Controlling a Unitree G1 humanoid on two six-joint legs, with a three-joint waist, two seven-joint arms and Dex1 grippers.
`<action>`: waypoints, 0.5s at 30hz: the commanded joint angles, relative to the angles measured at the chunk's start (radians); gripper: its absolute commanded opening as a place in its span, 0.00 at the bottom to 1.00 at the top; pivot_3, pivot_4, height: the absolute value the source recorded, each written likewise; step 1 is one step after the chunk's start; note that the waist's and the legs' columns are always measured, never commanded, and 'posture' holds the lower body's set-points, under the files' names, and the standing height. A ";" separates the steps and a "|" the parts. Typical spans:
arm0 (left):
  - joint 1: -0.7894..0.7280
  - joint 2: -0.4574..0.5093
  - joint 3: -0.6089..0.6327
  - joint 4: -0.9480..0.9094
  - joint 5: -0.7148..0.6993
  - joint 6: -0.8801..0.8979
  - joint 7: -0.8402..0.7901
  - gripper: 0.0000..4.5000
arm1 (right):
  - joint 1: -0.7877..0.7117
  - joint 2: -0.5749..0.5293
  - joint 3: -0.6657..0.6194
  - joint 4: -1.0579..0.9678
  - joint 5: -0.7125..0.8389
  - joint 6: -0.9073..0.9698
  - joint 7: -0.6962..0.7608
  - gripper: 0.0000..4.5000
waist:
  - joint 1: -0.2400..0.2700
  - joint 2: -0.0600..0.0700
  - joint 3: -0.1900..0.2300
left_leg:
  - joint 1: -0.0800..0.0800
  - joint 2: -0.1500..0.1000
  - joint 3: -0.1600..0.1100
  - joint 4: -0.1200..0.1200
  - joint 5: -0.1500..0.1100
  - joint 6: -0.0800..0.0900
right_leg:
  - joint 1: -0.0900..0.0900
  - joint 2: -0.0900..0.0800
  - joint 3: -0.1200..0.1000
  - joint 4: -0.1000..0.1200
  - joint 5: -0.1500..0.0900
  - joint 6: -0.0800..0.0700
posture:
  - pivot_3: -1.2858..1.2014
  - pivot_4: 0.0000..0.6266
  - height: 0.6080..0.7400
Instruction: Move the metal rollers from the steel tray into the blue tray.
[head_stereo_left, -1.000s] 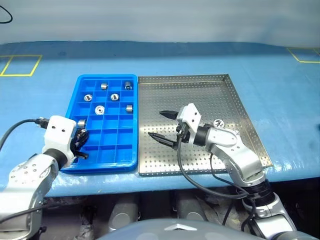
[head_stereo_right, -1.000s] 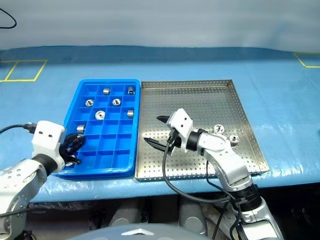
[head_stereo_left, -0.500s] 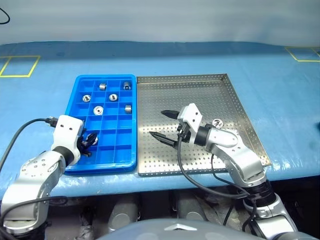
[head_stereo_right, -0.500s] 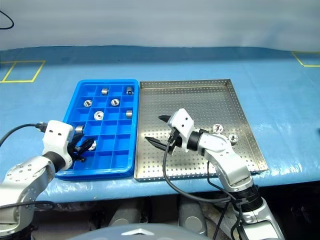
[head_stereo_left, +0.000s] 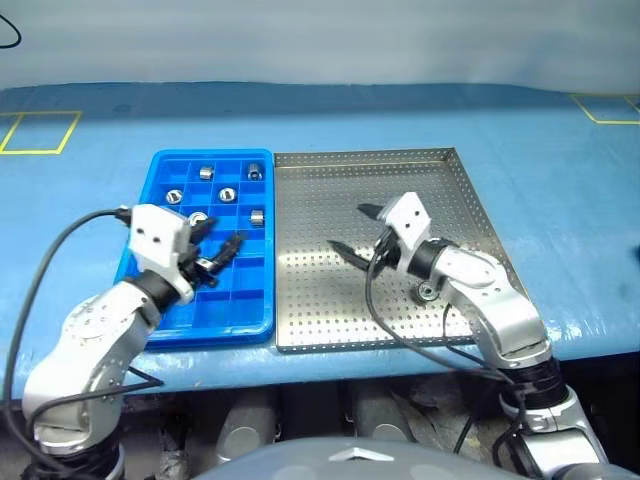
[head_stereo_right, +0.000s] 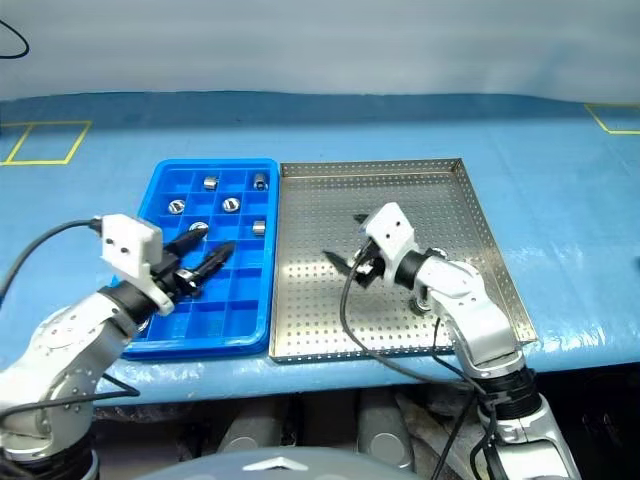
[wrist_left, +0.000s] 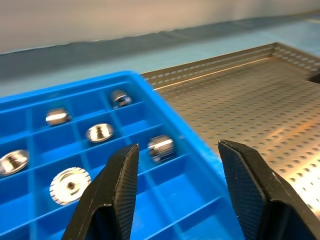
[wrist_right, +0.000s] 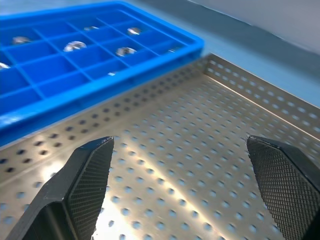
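The blue tray (head_stereo_left: 143, 240) lies left of the steel tray (head_stereo_left: 470, 190), and several metal rollers (head_stereo_left: 228, 194) sit in its far compartments. My left gripper (head_stereo_left: 222, 245) hovers open over the middle of the blue tray with nothing between its fingers. In the left wrist view a roller (wrist_left: 161, 147) lies in a compartment beyond the fingertips (wrist_left: 125, 170). My right gripper (head_stereo_left: 348, 226) stands wide open and empty above the steel tray's perforated floor (wrist_right: 200, 150). One roller (head_stereo_left: 428, 291) rests on the steel tray beside my right forearm.
Both trays sit side by side on a blue table cover (head_stereo_left: 560, 200). Yellow tape squares (head_stereo_left: 40, 130) mark the far left and far right. Black cables (head_stereo_left: 60, 250) hang from both wrists.
My left gripper has gone from shut to open and swung right and up from the blue tray's near left corner to its middle. My right gripper has shifted right across the steel tray.
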 joint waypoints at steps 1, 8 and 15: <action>-0.018 0.020 -0.138 0.003 0.028 -0.079 -0.034 0.61 | 0.007 -0.022 -0.047 -0.022 -0.015 0.041 -0.037 1.00 | -0.004 0.000 0.000 | 0.000 0.000 0.000 0.000 0.000 0.000 | 0.000 0.001 0.000 0.000 0.000 0.000 | 0.46 0.24 1.00; -0.089 -0.014 -0.361 0.133 0.119 -0.212 -0.044 0.61 | 0.013 -0.003 -0.121 0.050 -0.042 0.114 -0.151 1.00 | -0.022 0.000 0.000 | 0.000 0.000 0.002 0.000 -0.003 0.006 | 0.000 0.002 0.001 0.000 0.000 0.000 | 0.44 0.24 1.00; -0.142 -0.037 -0.435 0.196 0.151 -0.275 -0.056 0.61 | 0.007 0.024 -0.169 0.114 -0.049 0.150 -0.215 1.00 | -0.042 0.001 0.000 | 0.000 0.000 0.003 0.000 -0.003 0.007 | 0.000 0.003 0.002 0.000 0.000 0.001 | 0.44 0.24 1.00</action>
